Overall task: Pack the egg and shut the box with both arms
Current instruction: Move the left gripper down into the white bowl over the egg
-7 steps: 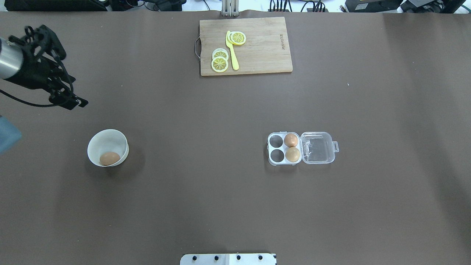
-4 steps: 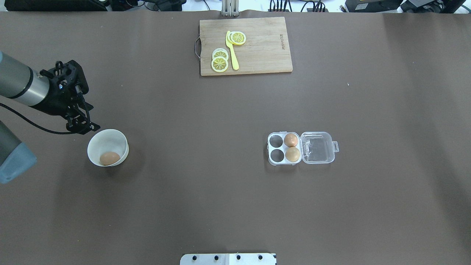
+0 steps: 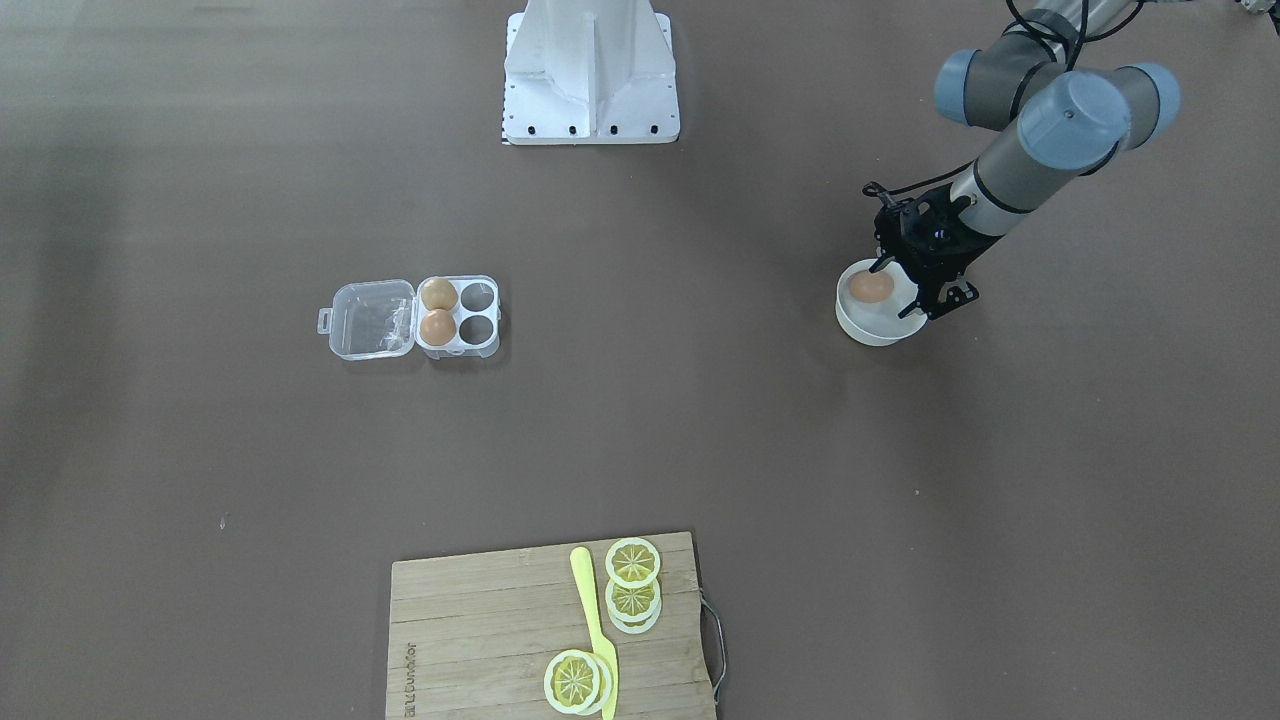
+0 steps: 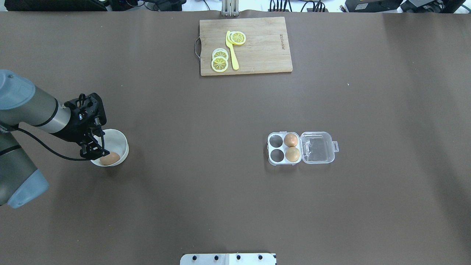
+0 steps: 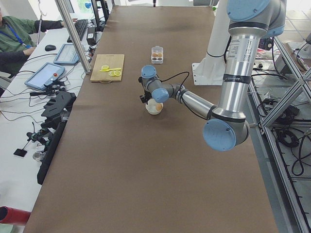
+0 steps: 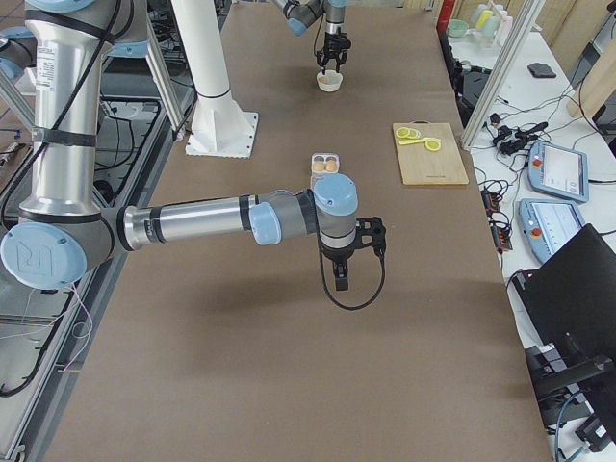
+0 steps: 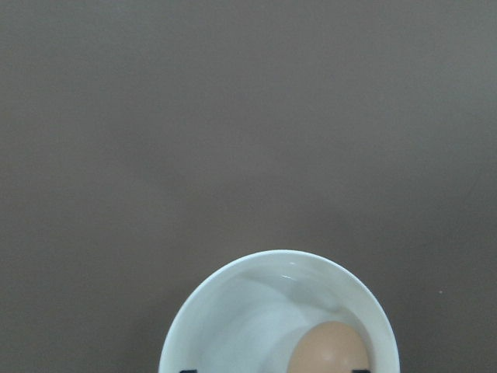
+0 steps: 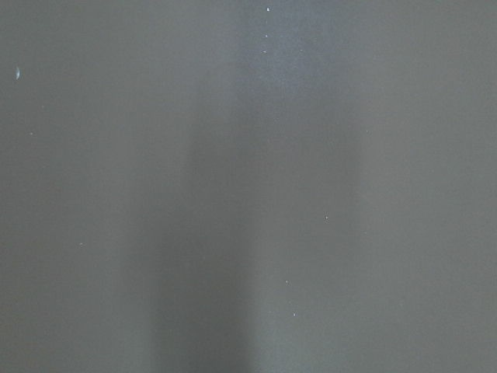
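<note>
A brown egg (image 4: 109, 158) lies in a round white bowl (image 4: 118, 138) at the table's left. My left gripper (image 4: 98, 149) hangs open over the bowl's left rim, right beside the egg; the left wrist view shows the egg (image 7: 330, 350) low in the bowl (image 7: 233, 311) between two dark fingertips. The clear box (image 4: 269, 149) sits right of centre with its lid (image 4: 318, 148) laid open to the right. Two eggs (image 4: 291, 140) fill its right cells; the left cells are empty. My right gripper (image 6: 342, 279) appears only in the exterior right view, hovering over bare table; I cannot tell its state.
A wooden cutting board (image 4: 265, 46) with lemon slices (image 4: 220, 63) and a yellow knife (image 4: 232, 51) lies at the far middle edge. The robot's white base plate (image 4: 228, 258) sits at the near edge. Brown table spans between bowl and box.
My left arm has swung in from the far left and come down toward the bowl; its gripper now hangs over the bowl's rim by the egg. Box and eggs have not moved.
</note>
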